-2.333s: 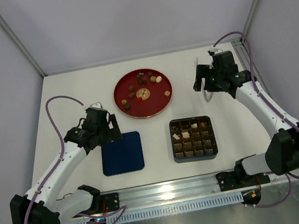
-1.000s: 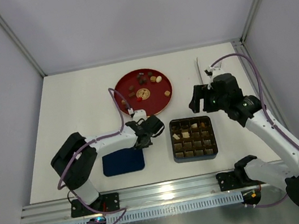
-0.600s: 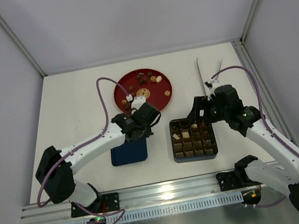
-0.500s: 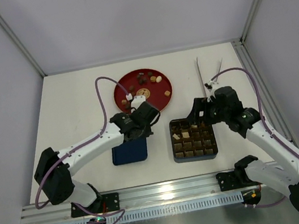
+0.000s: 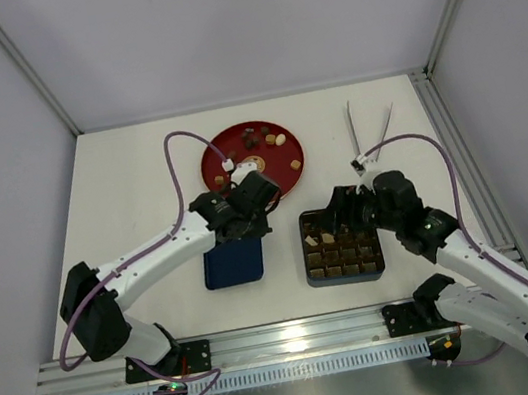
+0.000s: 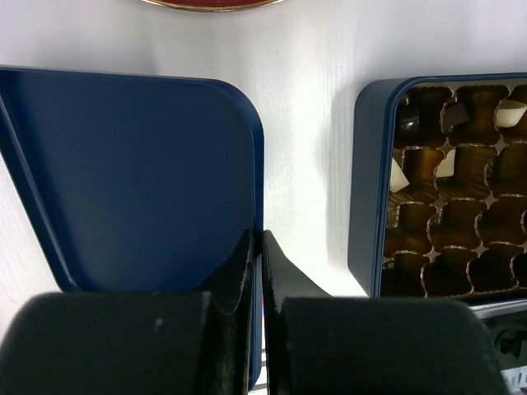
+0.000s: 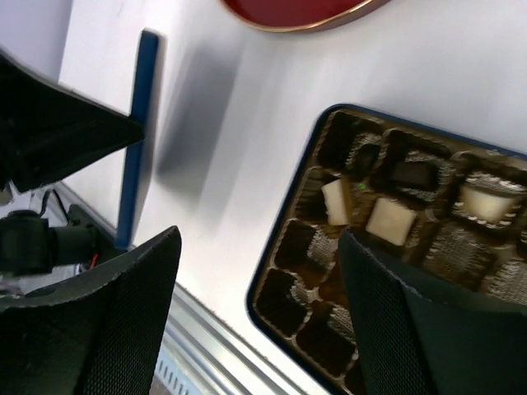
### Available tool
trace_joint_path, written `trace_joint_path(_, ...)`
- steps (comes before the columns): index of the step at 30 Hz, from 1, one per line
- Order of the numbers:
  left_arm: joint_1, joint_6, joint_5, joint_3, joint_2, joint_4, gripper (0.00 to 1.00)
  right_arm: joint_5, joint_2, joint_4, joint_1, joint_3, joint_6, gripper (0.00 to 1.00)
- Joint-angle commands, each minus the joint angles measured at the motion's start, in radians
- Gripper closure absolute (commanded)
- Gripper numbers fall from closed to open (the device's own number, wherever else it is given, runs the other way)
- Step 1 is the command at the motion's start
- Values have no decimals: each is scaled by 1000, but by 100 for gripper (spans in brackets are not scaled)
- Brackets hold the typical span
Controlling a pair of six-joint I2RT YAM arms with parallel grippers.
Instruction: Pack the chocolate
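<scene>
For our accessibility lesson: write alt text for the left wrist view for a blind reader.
The left gripper is shut on one edge of a dark-blue lid. To its right sits a blue box of brown cells, a few holding cream chocolates; a red plate edges the top.

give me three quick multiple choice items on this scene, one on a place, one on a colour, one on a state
1. Tray against lid: A left of it, B right of it, C on top of it
2. Plate colour: A green, B white, C red
3. Left gripper: A shut on the lid, B open, C shut on the plate

1 B: the top view shows the tray to the right of the lid.
2 C: its bare surface is red.
3 A: its wrist view shows both fingers pinching the lid's edge.
</scene>
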Motion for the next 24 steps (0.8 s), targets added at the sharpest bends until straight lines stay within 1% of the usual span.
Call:
trace_joint_path(1,18,-4,35,27,-4,17,100,62,-11,192,115,-43,116,23)
trace_joint_path(4,24,-18,49,34,11,32,100,165,9,259,242,-63,163,26)
trace_joint_path(6,24,-27,49,48,34,29,100,200,38,328,284,-74,187,26)
trace_joint_path(7,24,-31,52,59,40,28,100,232,53,370,326,-80,205,27)
trace_joint_path(9,24,-48,69,61,62,34,100,264,94,414,365,-88,221,27)
trace_joint_path(10,24,-53,75,59,68,38,100,318,108,466,402,-97,238,27)
trace_joint_path(11,24,-57,75,61,73,46,100,333,125,489,423,-100,245,27)
trace_joint_path(13,24,-67,75,64,77,51,100,378,191,543,472,-98,265,30)
trace_joint_path(16,23,-70,80,80,86,52,100,407,283,641,517,-109,291,31)
trace_joint_path(19,26,-71,83,93,96,49,100,439,346,692,541,-108,302,35)
trace_joint_path(21,26,-71,83,94,94,49,100,447,368,742,552,-118,316,36)
trace_joint_path(24,26,-76,89,93,93,54,100,462,406,775,561,-112,324,37)
